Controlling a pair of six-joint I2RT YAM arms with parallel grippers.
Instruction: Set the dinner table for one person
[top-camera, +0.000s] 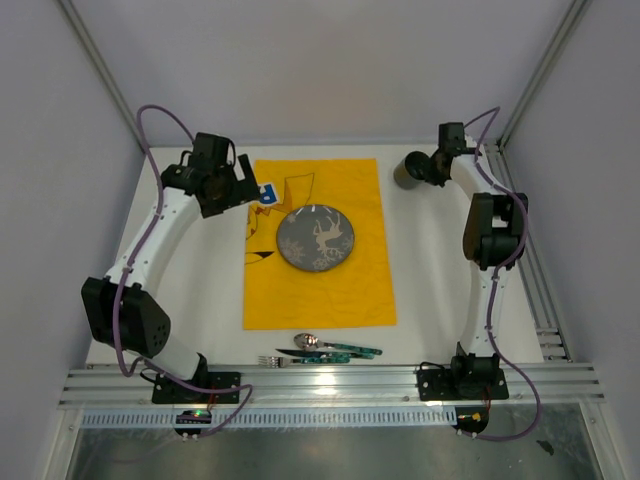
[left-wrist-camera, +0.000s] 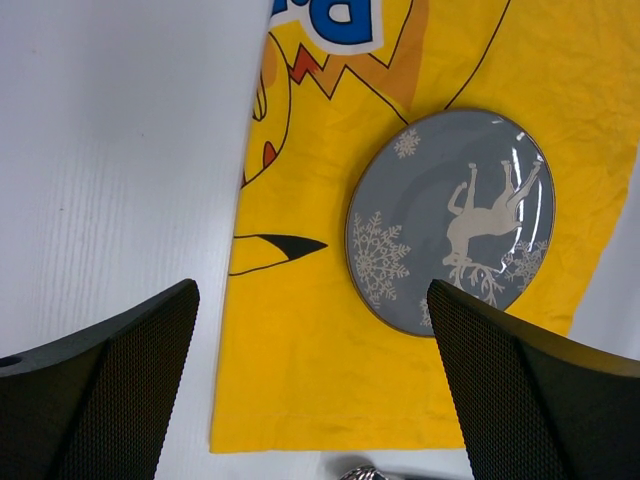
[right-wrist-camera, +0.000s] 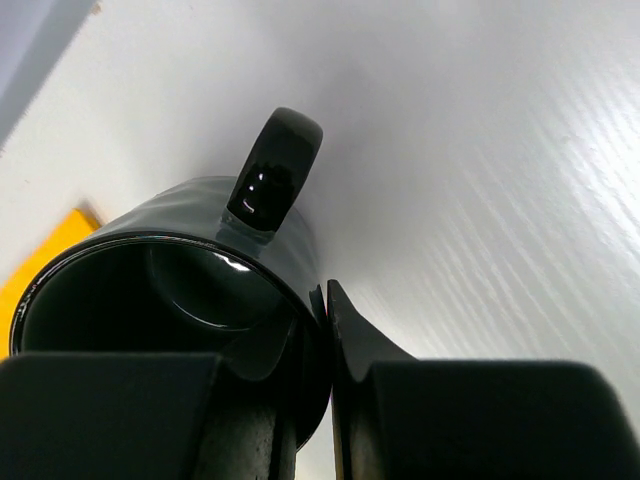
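A glossy black mug (top-camera: 408, 170) stands on the white dinner table (top-camera: 215, 290) at the back right, just off the yellow cloth (top-camera: 320, 290). My right gripper (top-camera: 425, 168) is shut on the mug's wall (right-wrist-camera: 180, 290); in the right wrist view the gripper (right-wrist-camera: 322, 300) has one finger inside the rim and one outside, near the handle (right-wrist-camera: 275, 170). A grey plate (top-camera: 315, 238) with a white reindeer lies on the cloth. My left gripper (top-camera: 240, 185) hovers open over the cloth's back left part, with nothing between its fingers; in the left wrist view the gripper (left-wrist-camera: 311, 290) has the plate (left-wrist-camera: 450, 220) to its right.
A spoon (top-camera: 307, 341), a fork (top-camera: 270, 360) and a knife (top-camera: 335, 353) with patterned handles lie by the table's near edge, below the cloth. The spoon's bowl (left-wrist-camera: 362, 473) shows at the bottom of the left wrist view. Walls and frame rails close in three sides.
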